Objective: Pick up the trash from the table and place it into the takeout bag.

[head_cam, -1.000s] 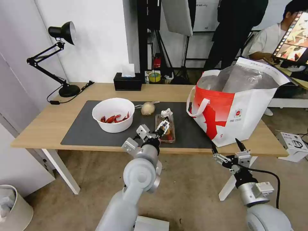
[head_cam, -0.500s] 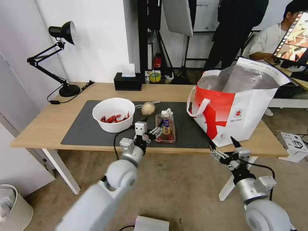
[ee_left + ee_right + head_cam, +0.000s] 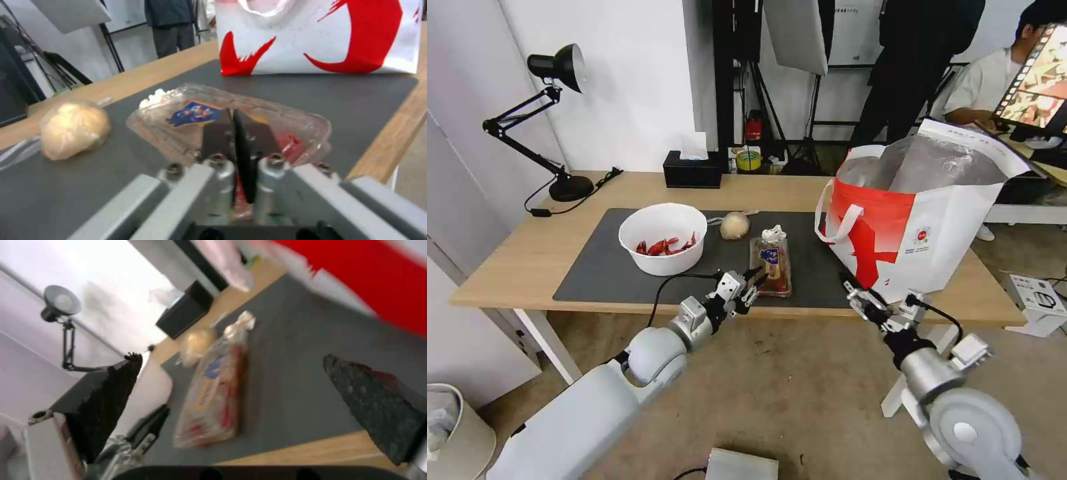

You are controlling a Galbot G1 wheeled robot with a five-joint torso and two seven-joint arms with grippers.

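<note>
- The left gripper (image 3: 752, 288), a grey metal two-finger claw in the lower middle of the head view, sits at the near edge of the table with its black fingers closing on the tray's left edge; in the left wrist view the left gripper (image 3: 234, 133) points straight at the long left side of the tray.
- To do this step well, I judge the fingers need to keep closing on the tray's left rim or lid lip, since the thin plastic looks likely to buckle or slide on the mat if pushed.
- The right gripper (image 3: 875, 305), a matching claw at lower right of centre, hovers released near the table's front edge just beside the bag's lower corner; in the right wrist view its fingers (image 3: 369, 400) stand wide apart.
- The clear hinged plastic tray with red bits and a blue label (image 3: 771, 267) lies lengthwise on the dark grey mat (image 3: 594, 273), centre of the frame, lid shut and glossy; it also shows in the left wrist view (image 3: 285, 116).
- The crumpled white tissue (image 3: 772, 233) touches the tray's far end.
- The beige round lump (image 3: 734, 225) rests just left of that, and the white round bowl of red crayfish shells (image 3: 662, 239) stands further left.
- The large red-and-white takeout bag with silver foil lining (image 3: 917, 220) stands open at right on the light-wood table (image 3: 507, 260).
</note>
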